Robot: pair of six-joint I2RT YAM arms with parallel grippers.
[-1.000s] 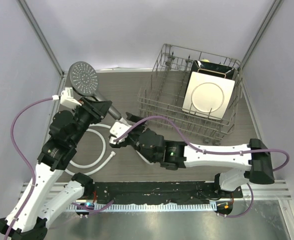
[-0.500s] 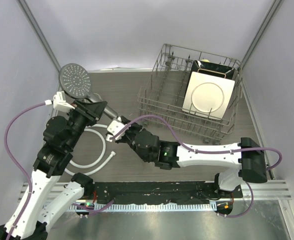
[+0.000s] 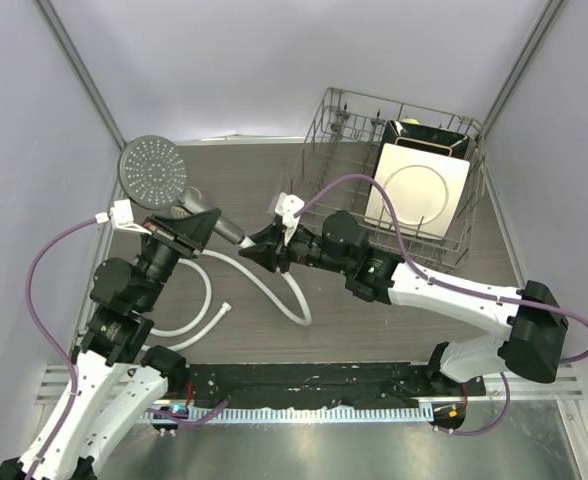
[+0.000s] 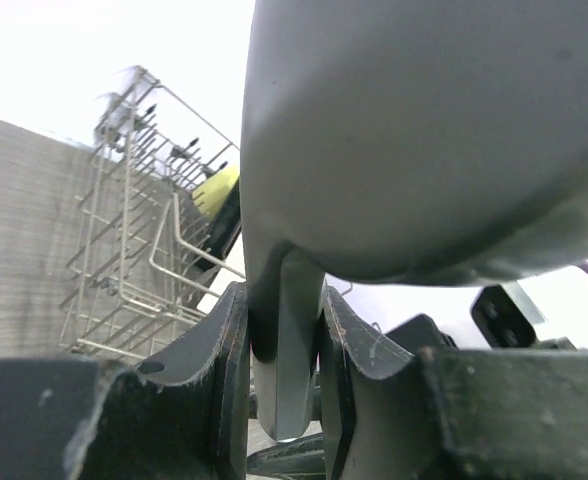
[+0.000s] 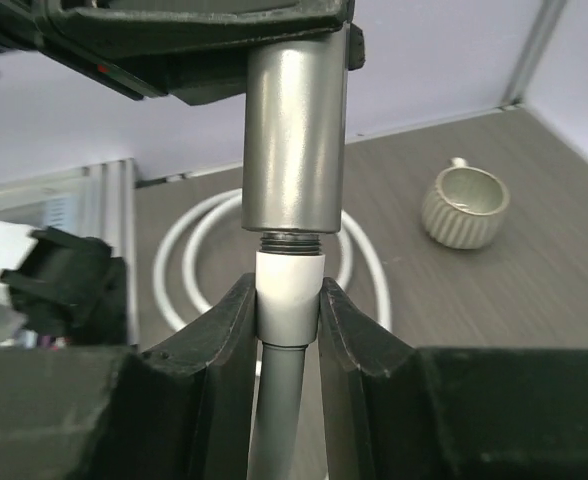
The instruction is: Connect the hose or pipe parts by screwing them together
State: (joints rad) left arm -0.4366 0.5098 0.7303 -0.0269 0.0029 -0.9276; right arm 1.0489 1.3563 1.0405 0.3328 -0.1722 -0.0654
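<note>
Now | hose: slack lies looped on the table, one end lifted | right gripper: pinched tight on the hose's end nut, which butts against the thread | left gripper: clamped on the shower head handle, held aloft | risk: a tilted nut cross-threads; hose twist may drag it off.

The right gripper has turned near the centre of the top view and has closed on the white end nut of the long white coiled hose. This nut now sits against the threaded handle end of the grey round-faced shower head, which has shifted slightly to the left and down.
</note>
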